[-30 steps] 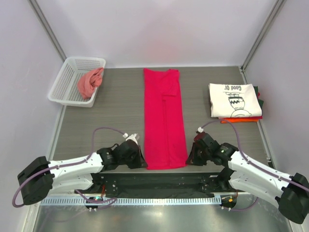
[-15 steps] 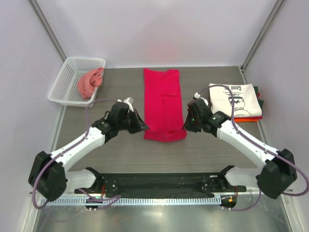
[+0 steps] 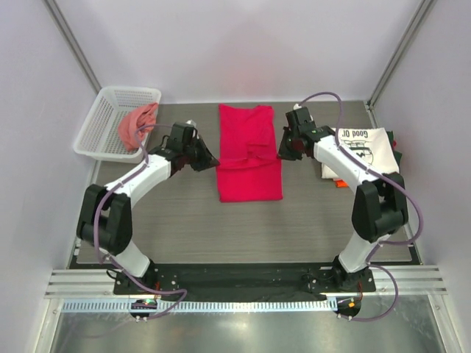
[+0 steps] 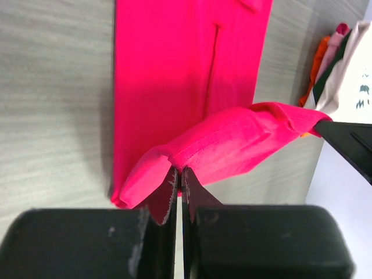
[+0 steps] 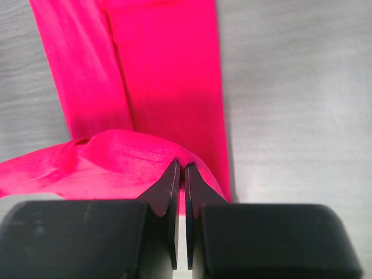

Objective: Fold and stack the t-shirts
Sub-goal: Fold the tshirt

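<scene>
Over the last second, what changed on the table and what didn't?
The left gripper and right gripper, shut on the near corners of the crimson t-shirt, carried that end away from the bases toward the far end, folding it to about half its length. Nothing grasped or released. The basket, the pink cloth in it and the white printed t-shirt stayed put.

The left arm point(image 3: 147, 176) and right arm point(image 3: 342, 158) have white shells, black joints, flat black fingers point(image 4: 197, 197) and looping purplish cables point(image 3: 321, 94).

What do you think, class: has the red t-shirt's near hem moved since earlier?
Yes. The near hem of the red t-shirt moved toward the table's far edge.
</scene>
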`<state>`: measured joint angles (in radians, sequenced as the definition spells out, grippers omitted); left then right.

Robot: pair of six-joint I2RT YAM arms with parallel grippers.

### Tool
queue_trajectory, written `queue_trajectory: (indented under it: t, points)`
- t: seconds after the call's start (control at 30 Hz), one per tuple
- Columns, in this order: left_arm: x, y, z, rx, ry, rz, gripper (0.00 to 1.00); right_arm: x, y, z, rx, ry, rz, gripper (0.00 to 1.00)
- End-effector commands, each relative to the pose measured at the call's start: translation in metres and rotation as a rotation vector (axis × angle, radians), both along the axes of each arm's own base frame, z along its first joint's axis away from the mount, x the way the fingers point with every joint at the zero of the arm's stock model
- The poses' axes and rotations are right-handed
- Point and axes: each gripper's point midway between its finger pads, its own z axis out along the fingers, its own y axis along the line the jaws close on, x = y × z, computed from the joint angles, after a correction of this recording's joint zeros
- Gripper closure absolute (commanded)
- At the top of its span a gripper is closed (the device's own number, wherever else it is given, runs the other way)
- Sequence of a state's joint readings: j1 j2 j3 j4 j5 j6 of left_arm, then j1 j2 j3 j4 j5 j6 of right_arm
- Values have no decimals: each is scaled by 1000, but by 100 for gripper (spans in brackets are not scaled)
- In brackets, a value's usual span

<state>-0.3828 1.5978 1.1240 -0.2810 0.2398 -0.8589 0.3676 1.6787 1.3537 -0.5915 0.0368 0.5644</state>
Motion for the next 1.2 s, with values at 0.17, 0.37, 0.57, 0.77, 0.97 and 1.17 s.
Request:
queue_trajectory:
  t: [0.17,0.37,0.57,0.77,0.97,1.17]
  points:
    - [43,-22,8,-70,-33,-47,100,43,12,0,28,-30,63,99]
    - [68,-26,3,-78,-34,-37,100,63,11,-9,37,-18,61,99]
    - [93,-14,1,-100,-29,12,100,85,9,-6,60,-34,55,99]
    - [118,-25,-15,-154,15,-37,32,114,9,-16,60,-20,40,22]
    - [84,-3,-13,-94,-6,-21,12,60,0,2,91,-49,64,22]
    - [12,-7,-30,-71,29,-63,18,-13,-5,-37,155,40,80,35]
